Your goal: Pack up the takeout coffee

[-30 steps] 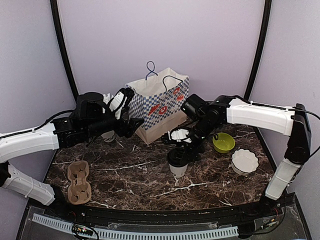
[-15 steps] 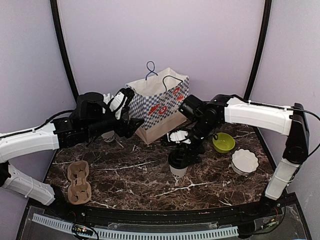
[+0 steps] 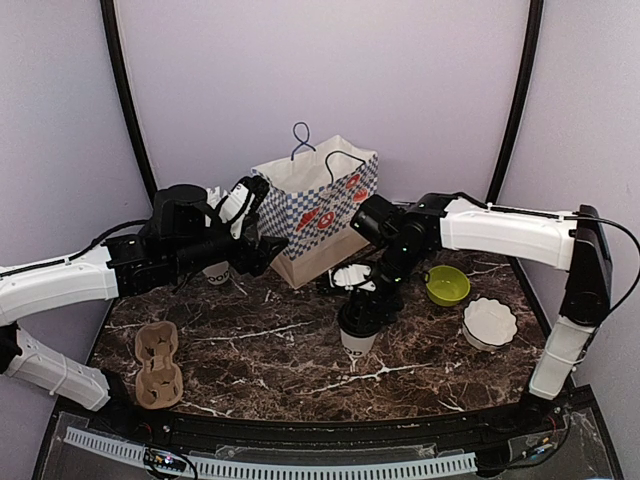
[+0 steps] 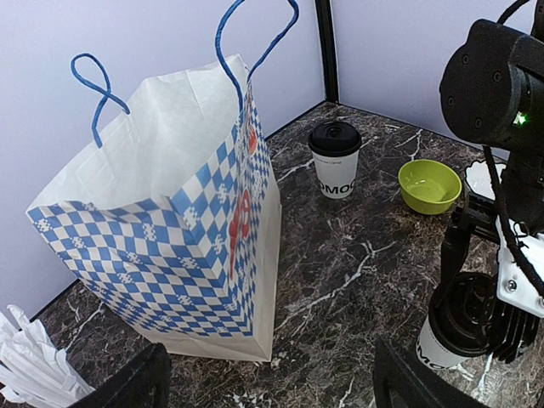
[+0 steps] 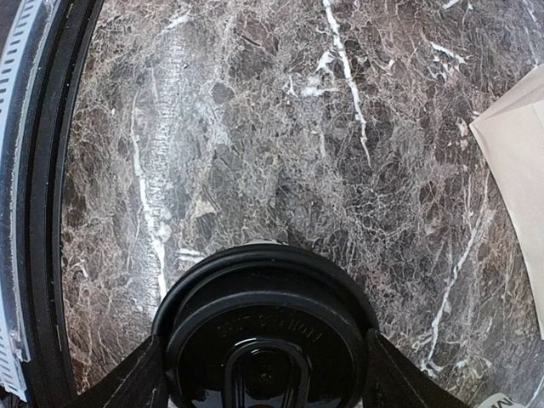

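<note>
One takeout coffee cup (image 3: pixel 358 325), white with a black lid (image 5: pixel 263 340), stands right of the bag. My right gripper (image 5: pixel 263 374) comes down over it, and both fingers are closing around the lid's rim, not yet shut on the cup. In the left wrist view this cup (image 4: pixel 442 327) sits at the right edge, under the right gripper. A second lidded cup (image 4: pixel 334 160) stands beyond the bag near the back wall; the right arm hides it in the top view. My left gripper (image 3: pixel 262 258) hovers open beside the bag's left front corner, holding nothing (image 4: pixel 272 382).
The blue-and-white checked paper bag (image 3: pixel 318 215) stands open at the back centre. A lime-green bowl (image 3: pixel 447 285) and a white scalloped bowl (image 3: pixel 490 322) sit to the right. A cardboard cup carrier (image 3: pixel 157 363) lies front left. White straws (image 4: pixel 30 365) poke up under the left arm.
The right arm has shifted slightly left and settled over the cup. The cup stays in much the same place, and the left arm has not moved.
</note>
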You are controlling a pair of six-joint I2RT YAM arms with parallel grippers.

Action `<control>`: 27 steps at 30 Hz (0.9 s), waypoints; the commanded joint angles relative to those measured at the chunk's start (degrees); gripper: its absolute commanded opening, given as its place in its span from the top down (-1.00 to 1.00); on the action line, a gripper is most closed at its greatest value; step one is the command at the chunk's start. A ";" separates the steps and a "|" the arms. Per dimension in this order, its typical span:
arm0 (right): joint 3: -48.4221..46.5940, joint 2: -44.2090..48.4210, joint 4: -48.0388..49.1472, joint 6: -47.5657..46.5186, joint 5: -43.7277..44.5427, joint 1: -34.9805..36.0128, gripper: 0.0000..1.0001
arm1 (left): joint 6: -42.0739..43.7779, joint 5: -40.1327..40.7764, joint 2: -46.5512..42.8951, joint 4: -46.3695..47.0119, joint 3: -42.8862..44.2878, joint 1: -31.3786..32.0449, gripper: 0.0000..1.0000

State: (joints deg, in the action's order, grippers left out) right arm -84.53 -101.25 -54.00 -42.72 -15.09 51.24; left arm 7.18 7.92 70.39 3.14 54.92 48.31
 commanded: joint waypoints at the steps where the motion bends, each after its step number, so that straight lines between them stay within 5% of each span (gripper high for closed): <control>1: -0.98 2.06 -2.49 1.17 1.81 -0.54 -0.45 | 0.88 -0.37 0.03 -0.37 1.05 0.01 -0.68; 8: -2.98 5.99 -4.40 2.67 -1.40 -9.98 -0.41 | 1.03 -0.35 -0.01 -0.66 1.24 -0.04 -0.69; 19: -3.03 13.79 -5.21 6.43 -10.02 -40.70 -0.39 | 2.06 -0.52 -0.16 -1.51 1.68 0.01 -0.69; 27: -6.71 9.18 -2.13 11.49 3.10 -53.18 -0.42 | 2.27 -0.72 -0.33 -1.89 1.97 0.02 -0.69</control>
State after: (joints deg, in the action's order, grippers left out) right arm -88.55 -89.21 -57.67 -34.79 -19.40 0.97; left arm 8.64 7.79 70.59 2.37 55.13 48.31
